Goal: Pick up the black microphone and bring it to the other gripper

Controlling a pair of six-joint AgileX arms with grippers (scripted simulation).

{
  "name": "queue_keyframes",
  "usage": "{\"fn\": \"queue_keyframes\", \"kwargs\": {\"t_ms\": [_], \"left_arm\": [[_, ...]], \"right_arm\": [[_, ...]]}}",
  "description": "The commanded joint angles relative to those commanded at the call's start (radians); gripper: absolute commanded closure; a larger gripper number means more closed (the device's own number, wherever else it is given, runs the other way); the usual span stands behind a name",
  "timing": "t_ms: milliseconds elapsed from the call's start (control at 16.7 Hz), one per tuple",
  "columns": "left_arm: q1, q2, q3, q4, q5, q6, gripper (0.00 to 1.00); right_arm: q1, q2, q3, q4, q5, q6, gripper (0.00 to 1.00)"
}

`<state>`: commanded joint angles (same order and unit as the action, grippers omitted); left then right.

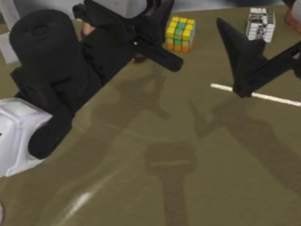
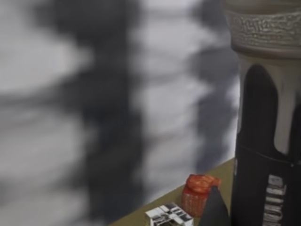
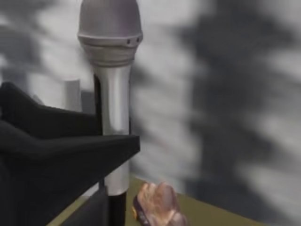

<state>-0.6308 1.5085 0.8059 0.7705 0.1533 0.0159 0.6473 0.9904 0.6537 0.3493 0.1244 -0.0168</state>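
Holding the black microphone point(image 3: 111, 94) upright in my left gripper point(image 1: 156, 40), jaws clamped on its handle above the desk's point(image 1: 146, 196) far left, I judge the handover under way: next my right gripper point(image 1: 242, 60), jaws spread, must close in.

1. The black microphone point(image 3: 112, 117) stands upright above the counter point(image 1: 145, 186), grey mesh head on top, silvery neck and black handle below.
2. The left tool point(image 1: 155, 32) clamps its handle.
3. The right tool point(image 1: 239, 50), fingers spread, waits well apart.
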Motion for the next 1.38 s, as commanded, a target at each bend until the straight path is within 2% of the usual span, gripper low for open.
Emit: {"fn": "queue_keyframes", "kwargs": {"t_ms": [300,720,1200,1380], "left_arm": [[0.000,0.000,0.000,0.000,0.000,0.000,1.00],[0.000,0.000,0.000,0.000,0.000,0.000,1.00],[0.000,0.000,0.000,0.000,0.000,0.000,1.00],[0.000,0.000,0.000,0.000,0.000,0.000,1.00]], "right_arm": [[0.113,0.177,0.103,0.050,0.022,-0.008,0.00],[0.111,0.194,0.117,0.054,0.019,-0.008,0.00],[0.078,0.542,0.381,0.130,-0.010,-0.007,0.00],[0.070,0.586,0.422,0.140,-0.016,-0.007,0.00]]}}
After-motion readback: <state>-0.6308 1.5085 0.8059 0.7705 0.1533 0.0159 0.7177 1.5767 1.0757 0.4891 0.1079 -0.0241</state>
